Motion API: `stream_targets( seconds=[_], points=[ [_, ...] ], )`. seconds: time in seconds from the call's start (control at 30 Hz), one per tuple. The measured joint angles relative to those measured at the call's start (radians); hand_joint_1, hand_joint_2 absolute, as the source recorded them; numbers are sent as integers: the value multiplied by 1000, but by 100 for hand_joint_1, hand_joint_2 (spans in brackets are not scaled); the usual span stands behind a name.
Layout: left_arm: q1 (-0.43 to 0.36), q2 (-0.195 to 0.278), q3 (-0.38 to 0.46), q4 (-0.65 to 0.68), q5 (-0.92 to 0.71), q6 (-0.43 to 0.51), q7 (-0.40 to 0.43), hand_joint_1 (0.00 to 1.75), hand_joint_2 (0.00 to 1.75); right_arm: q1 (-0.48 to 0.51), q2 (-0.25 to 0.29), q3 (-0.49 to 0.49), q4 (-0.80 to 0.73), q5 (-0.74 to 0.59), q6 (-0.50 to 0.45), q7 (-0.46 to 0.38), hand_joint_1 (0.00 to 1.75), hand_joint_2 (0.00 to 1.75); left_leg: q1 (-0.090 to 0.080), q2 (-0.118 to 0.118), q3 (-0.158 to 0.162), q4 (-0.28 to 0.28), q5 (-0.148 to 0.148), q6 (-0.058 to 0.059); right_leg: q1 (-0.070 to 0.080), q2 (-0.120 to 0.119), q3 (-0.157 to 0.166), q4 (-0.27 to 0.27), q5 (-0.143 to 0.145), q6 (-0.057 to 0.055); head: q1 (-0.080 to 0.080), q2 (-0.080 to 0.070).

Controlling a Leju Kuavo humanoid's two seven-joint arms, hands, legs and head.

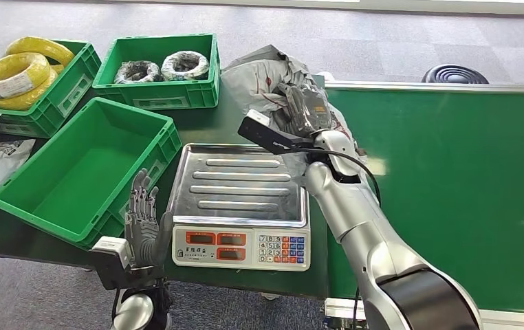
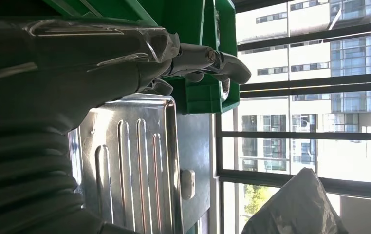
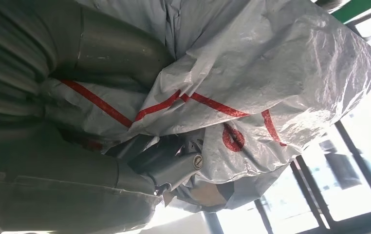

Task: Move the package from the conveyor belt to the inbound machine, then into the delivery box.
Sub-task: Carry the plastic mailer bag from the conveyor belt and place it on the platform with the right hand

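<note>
Package (image 1: 263, 79) gripped, hiding right hand (image 1: 305, 110) fingers.

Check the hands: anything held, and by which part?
Right robot hand grips the grey package by its crumpled side nearest the scale; left robot hand holds nothing.

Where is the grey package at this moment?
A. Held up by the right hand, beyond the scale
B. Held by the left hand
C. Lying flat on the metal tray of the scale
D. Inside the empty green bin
A: the right hand grips the grey package raised beyond the scale, whose tray is bare.
</note>
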Motion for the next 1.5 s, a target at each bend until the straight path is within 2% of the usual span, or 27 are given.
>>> stream_targets(
  seconds=[0.17, 0.4, 0.6, 0.83, 1.5],
  points=[
    [-4, 0, -4, 0, 0, -2, 0, 0, 175, 78, 20, 35, -62, -59, -8, -94, 175, 175, 0, 0, 0, 0, 0, 0, 0, 0, 0, 0, 0, 0, 0, 0],
    [-9, 0, -8, 3, 0, -4, 0, 0, 175, 141, 32, 65, -106, -78, -9, -111, 175, 175, 0, 0, 0, 0, 0, 0, 0, 0, 0, 0, 0, 0, 0, 0],
    [-13, 0, -8, 2, 0, -3, 0, 0, 175, 217, 48, 95, -110, -127, -26, -225, 175, 175, 0, 0, 0, 0, 0, 0, 0, 0, 0, 0, 0, 0, 0, 0],
    [-11, 1, -6, -6, 0, 1, 0, 0, 175, 249, 61, 136, -80, -117, -57, -191, 175, 175, 0, 0, -1, 0, 0, 0, 0, 0, 0, 0, 0, 0, 0, 0],
    [-11, 1, 3, -11, -2, 1, 0, 0, 175, 250, 66, 156, -27, -118, -66, -184, 175, 175, 0, 0, 0, 0, 0, 0, 0, 0, 0, 0, 0, 0, 0, 0]
  ],
)
